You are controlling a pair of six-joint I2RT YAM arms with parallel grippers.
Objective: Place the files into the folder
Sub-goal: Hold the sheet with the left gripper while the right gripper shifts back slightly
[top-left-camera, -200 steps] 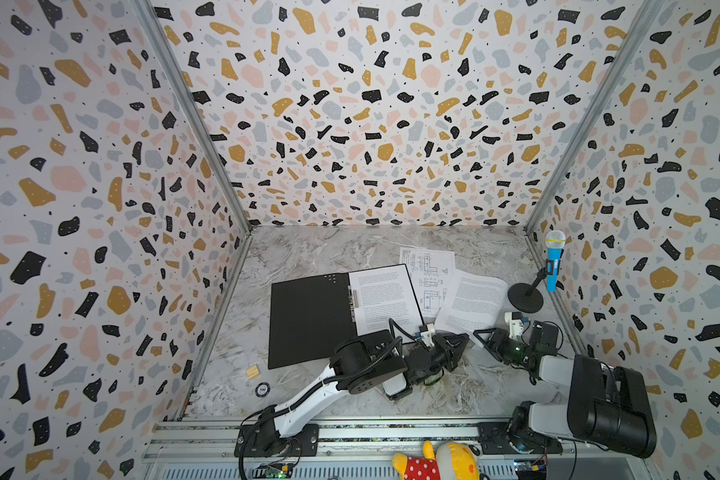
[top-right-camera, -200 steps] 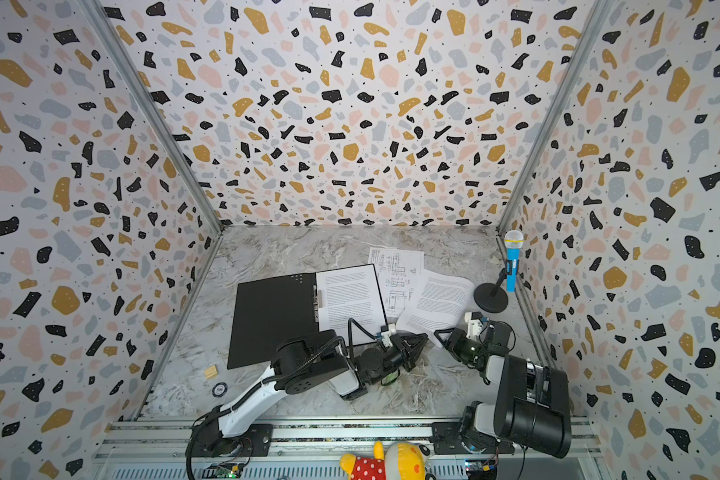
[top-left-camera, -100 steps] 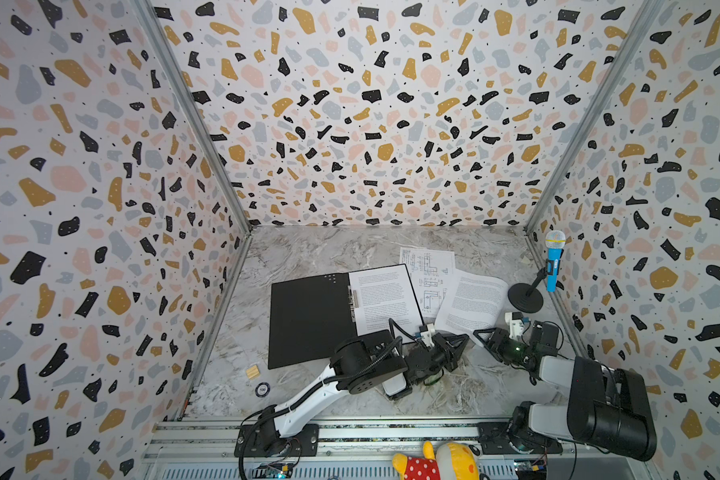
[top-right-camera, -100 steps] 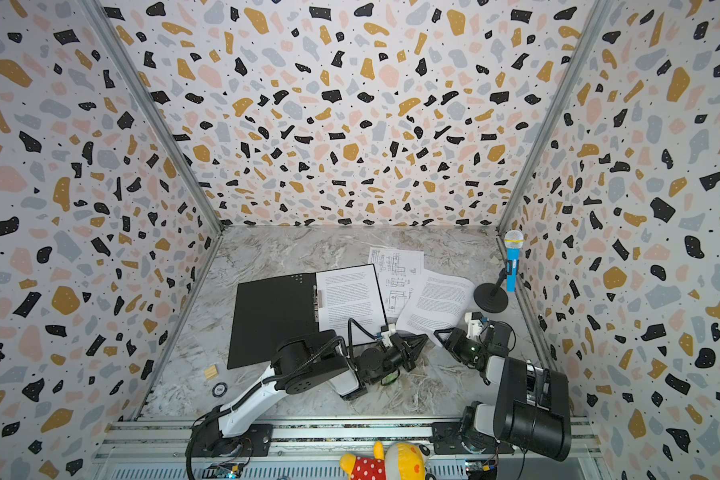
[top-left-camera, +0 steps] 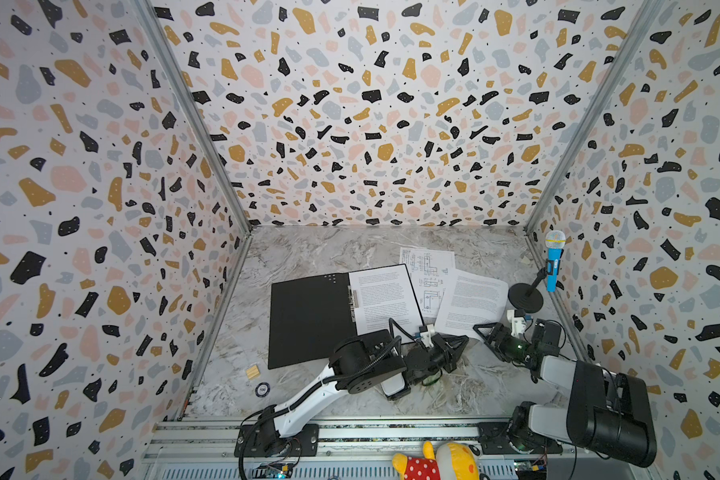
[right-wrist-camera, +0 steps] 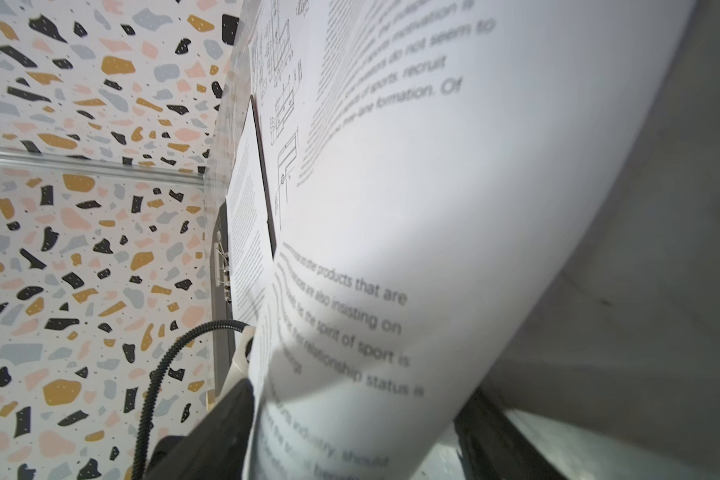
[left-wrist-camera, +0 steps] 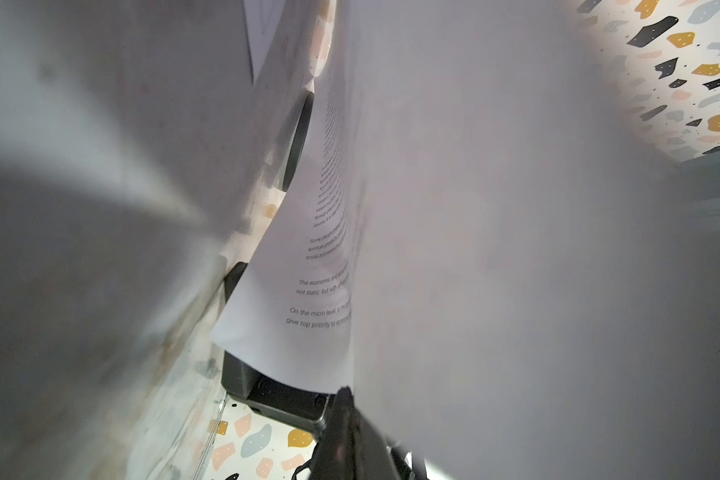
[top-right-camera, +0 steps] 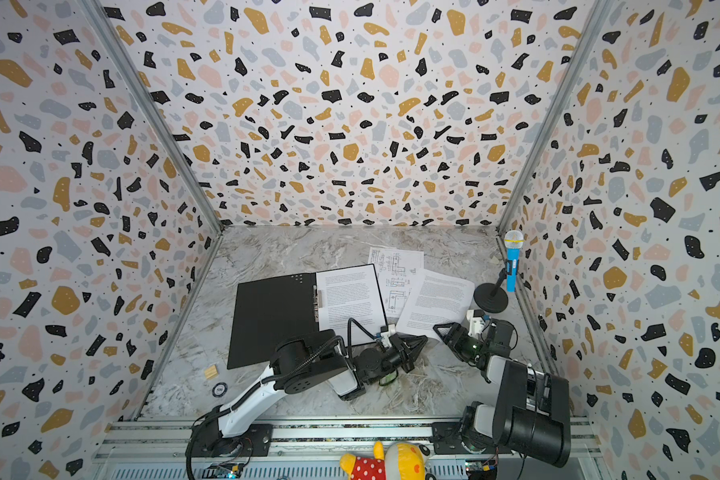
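Folder [top-left-camera: 308, 320]: lies open on your desk [top-left-camera: 308, 253], black inside up.
First text sheet [top-left-camera: 385, 297]: flat on the folder's right half.
Drawing sheet [top-left-camera: 427, 266]: beside the folder, partly under the second text sheet [top-left-camera: 472, 299].
Left pincer [top-left-camera: 464, 340]: yours is closed on the second text sheet's near edge.
Right pincer [top-left-camera: 481, 330]: just beside that edge; it is open.
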